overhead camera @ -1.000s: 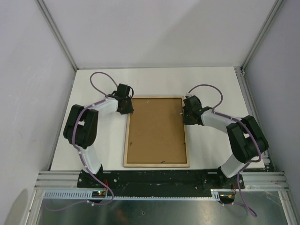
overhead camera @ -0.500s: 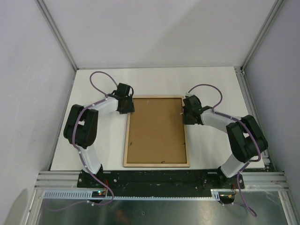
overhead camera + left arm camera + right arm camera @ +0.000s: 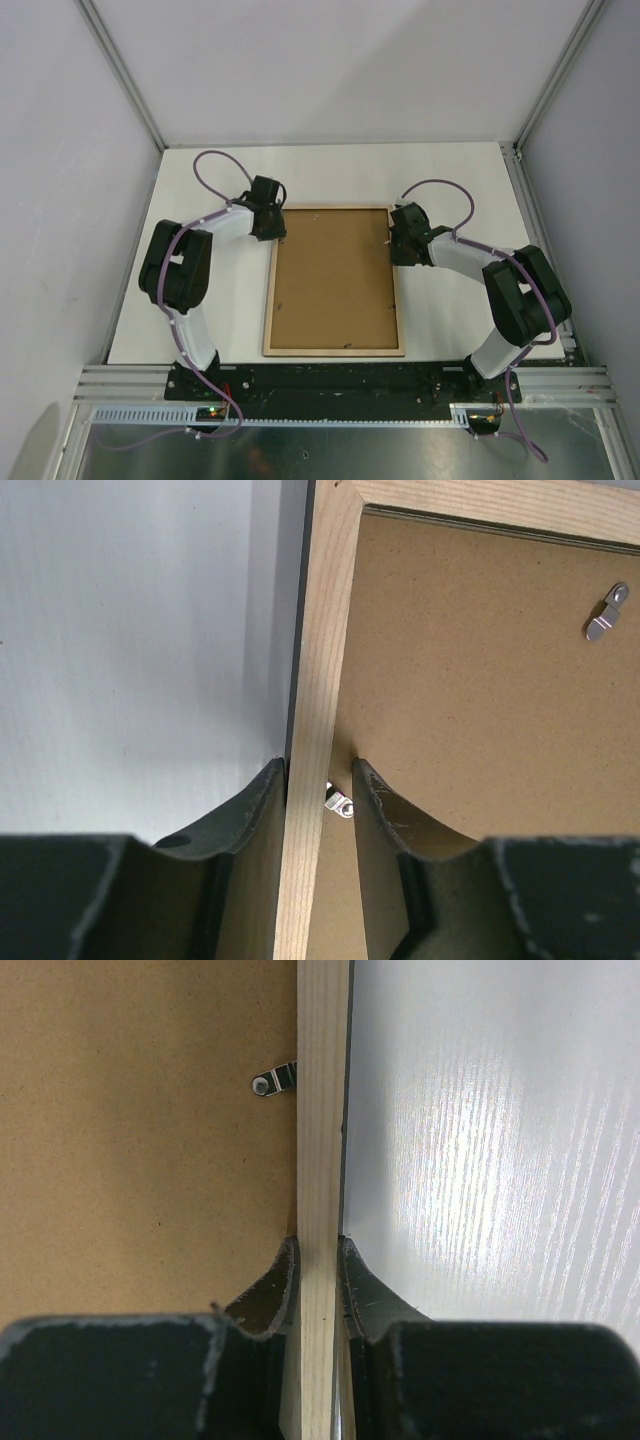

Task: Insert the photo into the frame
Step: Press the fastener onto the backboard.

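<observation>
Two grippers: each stood astride a long rail of the frame near its far end, seemingly to lift or turn it together.
Right gripper: clenched on the light-wood rail, pads tight against both sides.
Left gripper: astride its rail, inner finger a sliver off; grip could not be told.
Frame position: face down at mid-table, backing board seated inside.
Photo: nowhere in sight.
Surface: white table, pale grey walls around.

No readable text, labels, brands or numbers in any view
</observation>
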Controlling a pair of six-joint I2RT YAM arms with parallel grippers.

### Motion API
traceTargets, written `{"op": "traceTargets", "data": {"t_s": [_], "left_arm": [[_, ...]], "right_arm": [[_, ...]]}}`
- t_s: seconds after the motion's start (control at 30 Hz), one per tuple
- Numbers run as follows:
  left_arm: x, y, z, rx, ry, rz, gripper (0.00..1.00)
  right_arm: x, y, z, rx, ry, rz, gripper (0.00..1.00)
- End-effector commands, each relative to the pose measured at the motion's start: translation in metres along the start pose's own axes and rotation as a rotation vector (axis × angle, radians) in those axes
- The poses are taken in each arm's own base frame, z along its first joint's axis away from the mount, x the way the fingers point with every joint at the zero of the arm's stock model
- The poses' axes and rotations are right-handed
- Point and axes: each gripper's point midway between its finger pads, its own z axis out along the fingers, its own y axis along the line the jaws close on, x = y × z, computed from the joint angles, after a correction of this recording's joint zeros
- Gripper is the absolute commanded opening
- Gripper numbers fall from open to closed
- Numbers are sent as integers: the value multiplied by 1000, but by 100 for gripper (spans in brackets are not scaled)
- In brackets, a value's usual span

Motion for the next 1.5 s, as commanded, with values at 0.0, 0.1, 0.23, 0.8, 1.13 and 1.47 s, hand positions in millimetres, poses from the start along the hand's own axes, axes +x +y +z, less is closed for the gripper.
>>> {"op": "traceTargets", "data": {"t_s": [0.0, 0.1, 0.23, 0.8, 1.13, 1.47], "left_arm": [[1, 6, -1, -15, -13, 38, 36], [6, 7, -4, -9, -4, 43, 37], [10, 9, -6, -5, 2, 57, 38], [15, 14, -8, -21, 11, 69, 38], [18, 24, -8, -67, 8, 51, 29], [26, 25, -8, -65, 21, 34, 12]], "right_arm": [[3, -1, 5, 11, 21, -1, 0], [3, -1, 5, 11, 22, -1, 0], [2, -1, 5, 10, 19, -1, 0], [3, 0, 5, 11, 23, 2, 0], [4, 0, 6, 9, 25, 4, 0], [5, 1, 6, 9, 27, 4, 0]]}}
